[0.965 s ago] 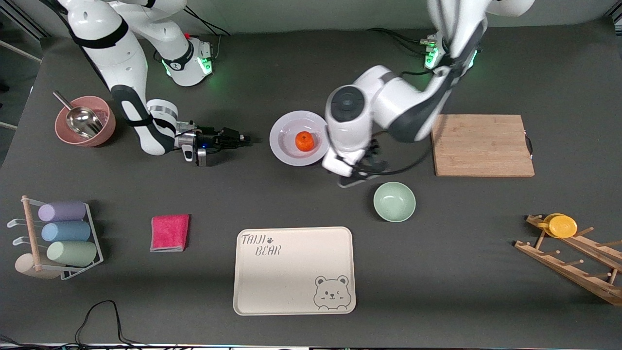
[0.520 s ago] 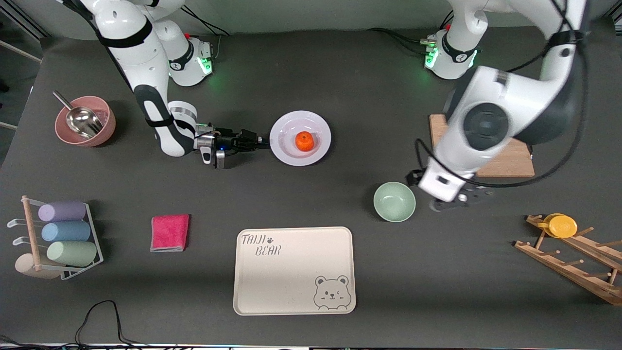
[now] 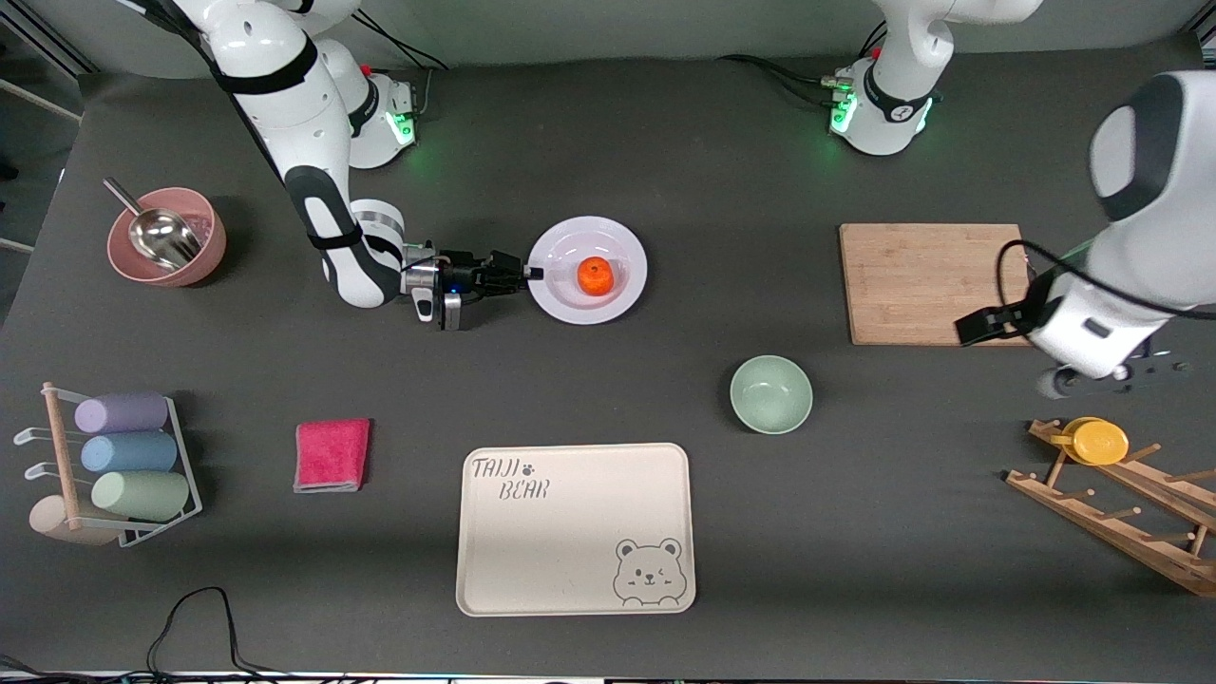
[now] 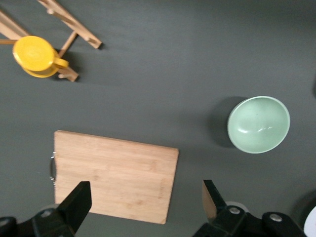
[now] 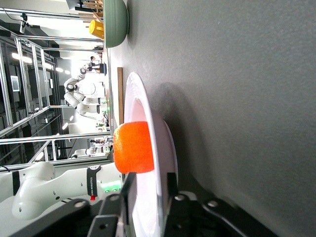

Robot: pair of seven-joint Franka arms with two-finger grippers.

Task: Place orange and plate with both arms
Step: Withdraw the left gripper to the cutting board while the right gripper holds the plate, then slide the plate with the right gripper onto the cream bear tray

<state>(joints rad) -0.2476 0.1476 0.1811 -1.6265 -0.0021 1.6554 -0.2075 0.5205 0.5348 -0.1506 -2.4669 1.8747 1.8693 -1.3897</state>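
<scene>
The orange point(image 3: 595, 275) sits in the middle of the pale plate point(image 3: 568, 300), which lies on the table mid-way between the arms. My right gripper point(image 3: 532, 274) lies low at the plate's rim on the right arm's side. In the right wrist view its fingers point(image 5: 129, 190) stand on either side of the rim point(image 5: 143, 98), one above and one below, with a gap showing; the orange point(image 5: 132, 147) is just ahead. My left gripper point(image 3: 1111, 377) is open and empty, up in the air over the table beside the cutting board point(image 4: 113, 175).
A mint-green bowl point(image 3: 770, 393) and a cream bear tray point(image 3: 575, 527) lie nearer the front camera. The cutting board point(image 3: 940, 283) and a wooden rack with a yellow cup point(image 3: 1097, 440) are at the left arm's end. A pink cloth point(image 3: 331, 454), a cup rack point(image 3: 114, 465) and a pink bowl with a scoop point(image 3: 166, 237) are at the right arm's end.
My left arm has swung away from beside the plate to its own end of the table. My right gripper has slid toward the plate until its fingers straddle the rim.
</scene>
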